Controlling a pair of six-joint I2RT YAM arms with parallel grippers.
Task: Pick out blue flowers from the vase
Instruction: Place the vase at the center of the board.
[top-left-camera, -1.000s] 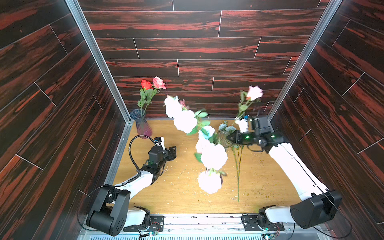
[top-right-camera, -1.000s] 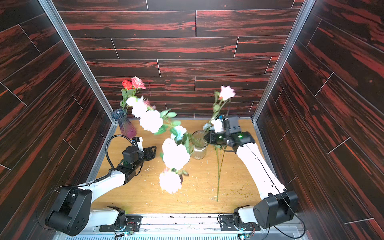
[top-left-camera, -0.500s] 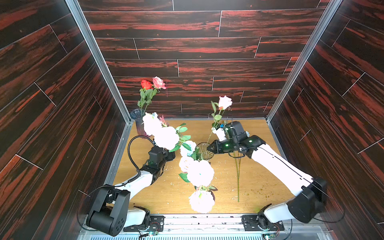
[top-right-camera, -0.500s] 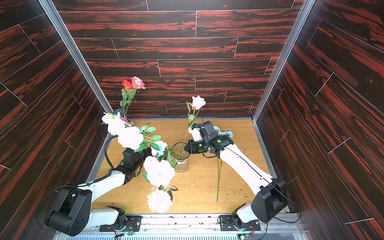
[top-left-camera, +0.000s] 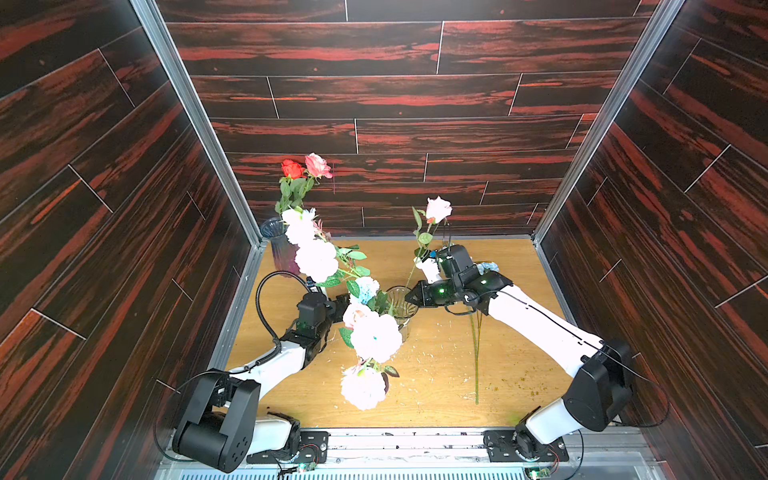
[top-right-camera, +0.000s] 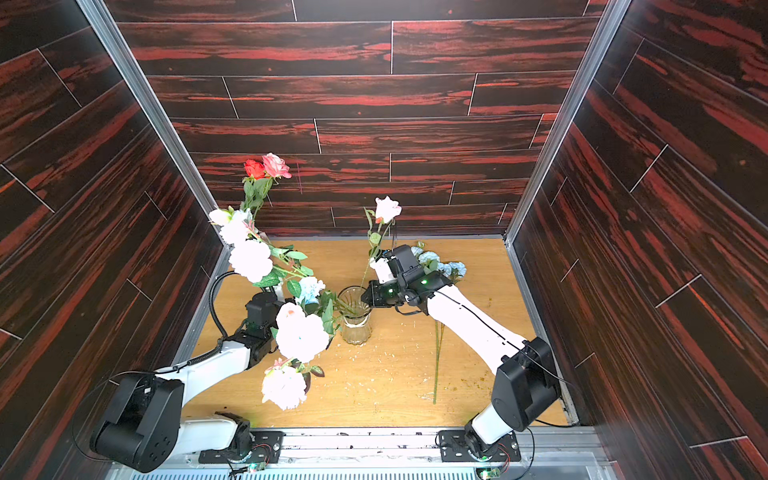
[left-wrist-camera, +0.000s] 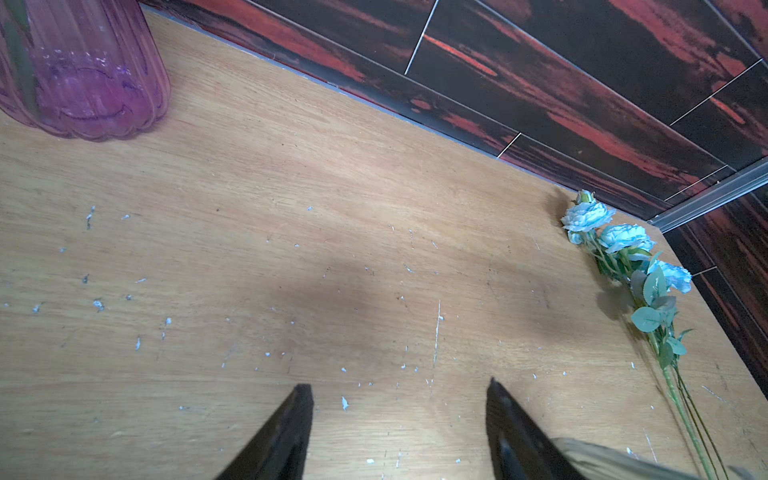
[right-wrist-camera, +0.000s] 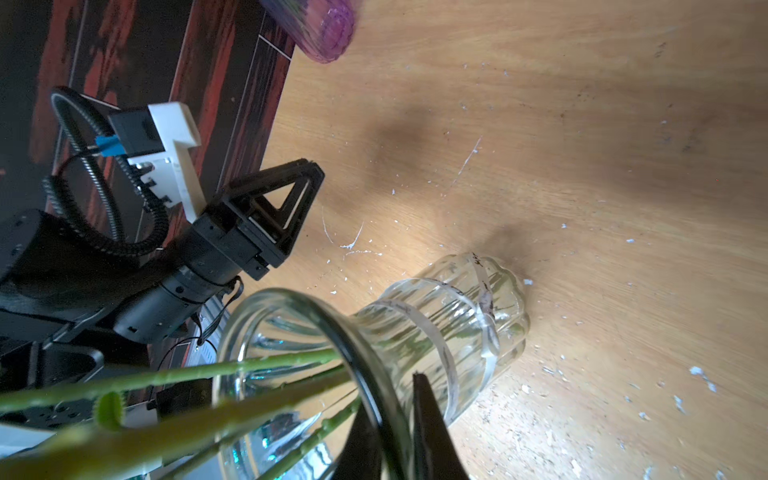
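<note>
The clear glass vase (top-left-camera: 401, 311) (top-right-camera: 354, 318) stands mid-table. My right gripper (right-wrist-camera: 395, 419) (top-left-camera: 415, 297) is shut on its rim, one finger inside and one outside. Mostly white-pink flowers (top-left-camera: 368, 288) (top-right-camera: 309, 287) with pale ruffled blooms lean out of the vase toward the left arm, and their green stems (right-wrist-camera: 232, 368) cross its mouth. A cream-pink rose (top-left-camera: 438, 208) rises from the same vase. A spray of blue flowers (left-wrist-camera: 615, 243) (top-right-camera: 442, 264) lies on the table at the far right. My left gripper (left-wrist-camera: 399, 388) (right-wrist-camera: 291, 195) is open and empty, low over the wood beside the leaning blooms.
A purple vase (top-left-camera: 282, 251) (left-wrist-camera: 83, 70) with red and pink roses (top-left-camera: 305, 166) stands in the far left corner. Long green stems (top-left-camera: 476, 357) of the lying spray run toward the front edge. Dark wood-patterned walls close in three sides.
My right gripper has moved the glass vase and its flowers leftward across the table, up beside the left gripper. The left arm has stayed put.
</note>
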